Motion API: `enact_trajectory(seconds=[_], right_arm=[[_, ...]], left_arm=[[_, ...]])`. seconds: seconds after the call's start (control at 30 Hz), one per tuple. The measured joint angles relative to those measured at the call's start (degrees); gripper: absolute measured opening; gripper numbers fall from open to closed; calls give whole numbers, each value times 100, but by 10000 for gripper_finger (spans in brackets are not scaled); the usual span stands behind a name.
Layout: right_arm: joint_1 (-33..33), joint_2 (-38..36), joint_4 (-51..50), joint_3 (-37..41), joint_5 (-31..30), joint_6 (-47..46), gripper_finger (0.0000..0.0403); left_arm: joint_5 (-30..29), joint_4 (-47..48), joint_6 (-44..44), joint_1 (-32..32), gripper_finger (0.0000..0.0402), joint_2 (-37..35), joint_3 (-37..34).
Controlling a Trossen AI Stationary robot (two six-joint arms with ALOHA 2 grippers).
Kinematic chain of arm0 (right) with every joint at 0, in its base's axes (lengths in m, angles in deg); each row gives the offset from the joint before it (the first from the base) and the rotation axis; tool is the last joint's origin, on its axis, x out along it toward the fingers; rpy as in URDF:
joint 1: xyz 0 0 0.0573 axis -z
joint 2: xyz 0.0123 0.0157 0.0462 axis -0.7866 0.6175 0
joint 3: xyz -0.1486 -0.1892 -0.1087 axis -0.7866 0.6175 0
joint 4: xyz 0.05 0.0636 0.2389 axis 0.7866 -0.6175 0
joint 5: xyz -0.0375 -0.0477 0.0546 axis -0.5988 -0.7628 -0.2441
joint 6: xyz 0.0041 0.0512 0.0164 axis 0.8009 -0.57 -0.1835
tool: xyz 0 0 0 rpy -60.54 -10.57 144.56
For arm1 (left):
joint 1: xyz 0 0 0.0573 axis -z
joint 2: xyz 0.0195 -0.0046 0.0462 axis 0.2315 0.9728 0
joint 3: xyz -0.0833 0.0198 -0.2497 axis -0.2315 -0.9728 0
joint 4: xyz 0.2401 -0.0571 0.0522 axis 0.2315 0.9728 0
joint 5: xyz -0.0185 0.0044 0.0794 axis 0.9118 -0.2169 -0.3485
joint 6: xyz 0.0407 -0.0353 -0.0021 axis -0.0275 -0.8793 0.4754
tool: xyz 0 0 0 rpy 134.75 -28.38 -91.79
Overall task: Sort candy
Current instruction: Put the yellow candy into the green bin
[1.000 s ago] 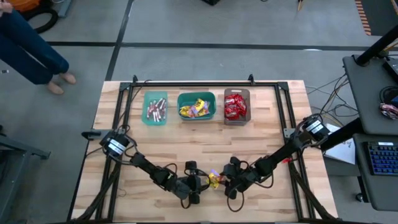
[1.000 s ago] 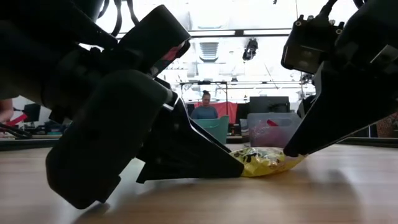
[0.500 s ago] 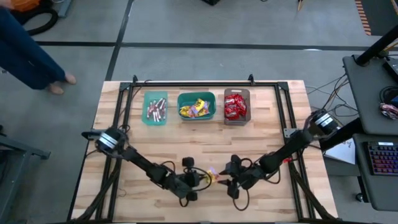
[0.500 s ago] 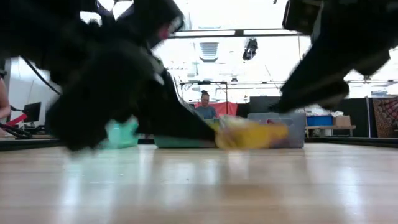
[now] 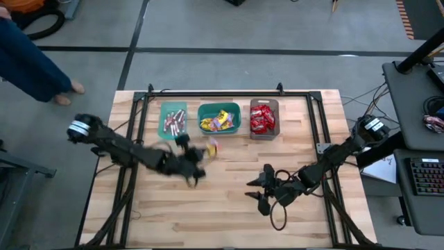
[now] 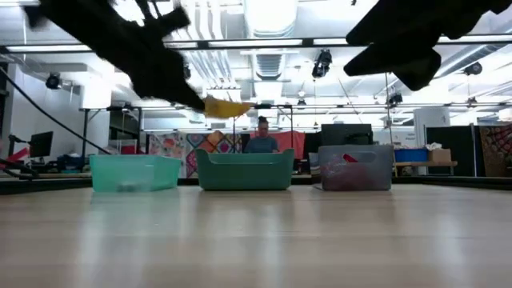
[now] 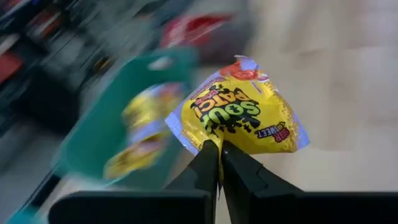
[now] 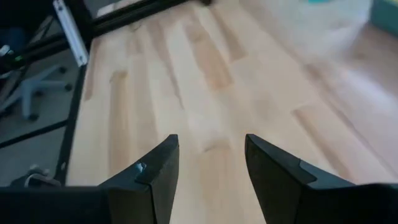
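Note:
My left gripper [image 5: 202, 154] is shut on a yellow candy packet [image 7: 239, 118], high above the table just before the middle teal bin [image 5: 219, 105]. That bin holds yellow packets [image 7: 140, 134]. The pale teal bin [image 5: 161, 119] to its left holds thin sticks. The grey-brown bin [image 5: 252, 119] to its right holds red packets. In the low view the yellow packet [image 6: 228, 106] hangs above the bins' rims. My right gripper [image 5: 261, 189] is open over bare table nearer the front, with nothing between its fingers [image 8: 155, 168]. My left gripper pinches the yellow packet by its near edge [image 7: 217, 144] between its two fingers, at their tips. The fingers slant down toward the right and slightly toward the far side. The packet sticks out ahead of the fingertips, lifted clear of the table, its printed face showing.
The three bins stand in a row at the table's far edge. A black frame rail [image 5: 215, 92] runs behind them, and rails run down both sides. A person [image 5: 28, 55] stands on the floor beyond the table's far left corner. Bare wood [image 5: 229, 222] lies toward the front.
My left gripper has taken the yellow packet off the table near the front. It has carried it up and toward the far edge, to just before the middle teal bin. My right gripper has let the packet go, risen off the table and stayed open.

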Motion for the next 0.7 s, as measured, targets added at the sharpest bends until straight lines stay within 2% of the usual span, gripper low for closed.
enact_trajectory(seconds=[0.17,0.27,0.37,0.53,0.7], right_arm=[[35,88,3,0,-544,94,173],[59,135,23,0,-652,47,173],[60,169,28,0,-645,51,173],[75,181,23,0,-648,7,173],[104,181,23,0,-646,4,173]], left_arm=[[177,-121,165,-1546,0,-474,-388],[889,-315,469,-2354,0,-498,-379],[1355,-623,765,-2993,0,-375,-344],[1801,-673,1050,-3495,15,-263,-327],[2014,-694,1083,-3529,60,-265,-325]])
